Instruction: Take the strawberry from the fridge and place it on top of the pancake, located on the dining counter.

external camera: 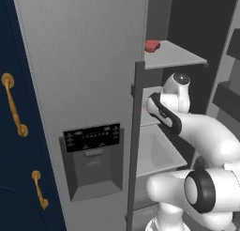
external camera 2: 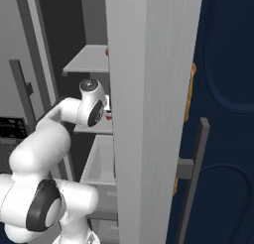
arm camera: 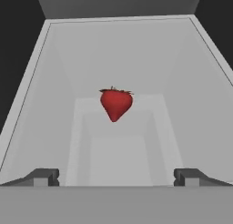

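The strawberry (arm camera: 115, 104), small and bright red with its tip pointing down in the hand view, lies on a grey inner shelf (arm camera: 118, 59) of the fridge (external camera: 84, 61). My gripper (arm camera: 116, 177) is open and faces it from a short distance. The berry sits centred between the two fingertips (arm camera: 43, 176) and ahead of them, untouched. In the right base view a speck of the strawberry (external camera 2: 108, 117) shows just past my wrist on the middle shelf. My arm (external camera: 206, 136) reaches into the open right compartment. The pancake and the dining counter are out of view.
A larger, flatter red lump (external camera: 152, 46) lies on the shelf above. The shut left fridge door carries a dispenser recess (external camera: 92, 155). The open right door (external camera 2: 149, 89) stands close beside my arm. Navy cabinets with gold handles (external camera: 14, 112) flank the fridge.
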{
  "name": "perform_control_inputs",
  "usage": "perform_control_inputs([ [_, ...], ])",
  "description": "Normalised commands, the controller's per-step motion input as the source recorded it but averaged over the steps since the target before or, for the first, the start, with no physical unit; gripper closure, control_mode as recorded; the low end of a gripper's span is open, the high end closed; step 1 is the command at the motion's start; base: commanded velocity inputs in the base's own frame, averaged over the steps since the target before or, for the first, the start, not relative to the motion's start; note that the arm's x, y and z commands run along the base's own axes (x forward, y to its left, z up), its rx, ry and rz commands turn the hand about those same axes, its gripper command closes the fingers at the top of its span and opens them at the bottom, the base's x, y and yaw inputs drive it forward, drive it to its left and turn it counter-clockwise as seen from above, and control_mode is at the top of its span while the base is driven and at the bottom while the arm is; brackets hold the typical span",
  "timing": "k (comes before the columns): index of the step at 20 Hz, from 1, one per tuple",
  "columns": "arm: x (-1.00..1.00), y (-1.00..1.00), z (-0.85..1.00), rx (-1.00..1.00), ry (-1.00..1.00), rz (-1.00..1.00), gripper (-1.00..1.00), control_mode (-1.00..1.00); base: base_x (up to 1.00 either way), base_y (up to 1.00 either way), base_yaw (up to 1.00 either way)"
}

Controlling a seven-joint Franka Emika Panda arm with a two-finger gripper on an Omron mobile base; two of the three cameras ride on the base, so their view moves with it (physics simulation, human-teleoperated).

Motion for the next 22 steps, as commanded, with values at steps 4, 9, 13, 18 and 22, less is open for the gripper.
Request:
perform_control_inputs([
  [4,0.37,0.03,-0.21,0.0,0.05,-0.06,-1.0,-1.0,0.0,0.0,0.0],
  [9,0.37,0.04,-0.2,0.0,0.0,-0.07,-1.0,-1.0,0.0,0.0,0.0],
  [13,0.32,0.05,-0.22,0.0,0.0,-0.06,-1.0,-1.0,0.0,0.0,0.0],
  [18,0.35,0.04,-0.22,0.0,0.0,-0.05,-1.0,-1.0,0.0,0.0,0.0],
  [22,0.39,0.0,-0.03,0.0,0.02,-0.01,-1.0,-1.0,0.0,0.0,0.0],
])
